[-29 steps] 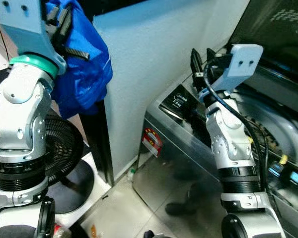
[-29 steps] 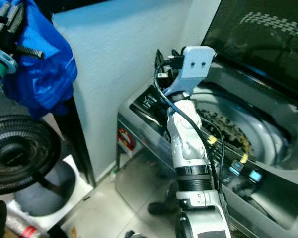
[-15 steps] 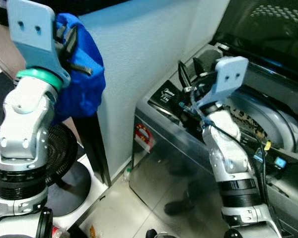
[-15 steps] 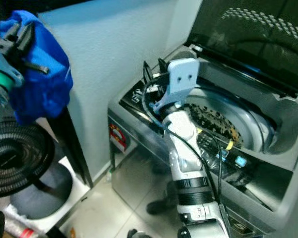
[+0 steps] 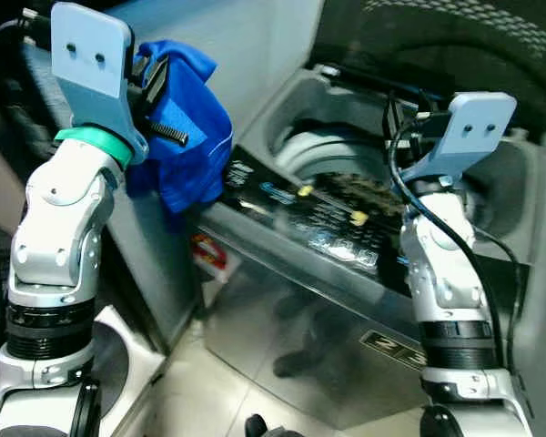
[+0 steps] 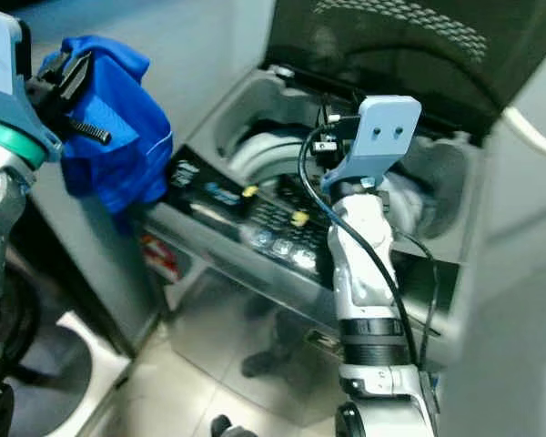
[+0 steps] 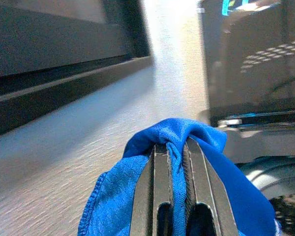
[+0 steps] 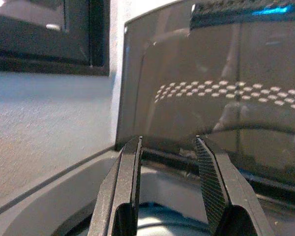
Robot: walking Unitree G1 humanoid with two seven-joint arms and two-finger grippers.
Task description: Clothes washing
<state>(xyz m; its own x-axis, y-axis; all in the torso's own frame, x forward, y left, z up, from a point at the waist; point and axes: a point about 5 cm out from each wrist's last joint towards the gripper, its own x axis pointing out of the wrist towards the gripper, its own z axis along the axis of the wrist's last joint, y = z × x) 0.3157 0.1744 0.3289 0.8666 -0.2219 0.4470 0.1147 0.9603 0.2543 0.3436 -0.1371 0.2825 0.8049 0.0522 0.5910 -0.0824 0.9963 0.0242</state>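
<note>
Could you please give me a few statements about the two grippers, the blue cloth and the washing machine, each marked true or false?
1. The left gripper is shut on the blue cloth. True.
2. The washing machine's lid is closed. False: it stands raised behind the open drum.
3. The right gripper holds a sock. False: its fingers are open with nothing between them.
4. The blue cloth already lies inside the drum. False: it hangs from the left gripper beside the machine's control panel.
5. The right gripper is raised over the washing machine, near the drum opening. True.
</note>
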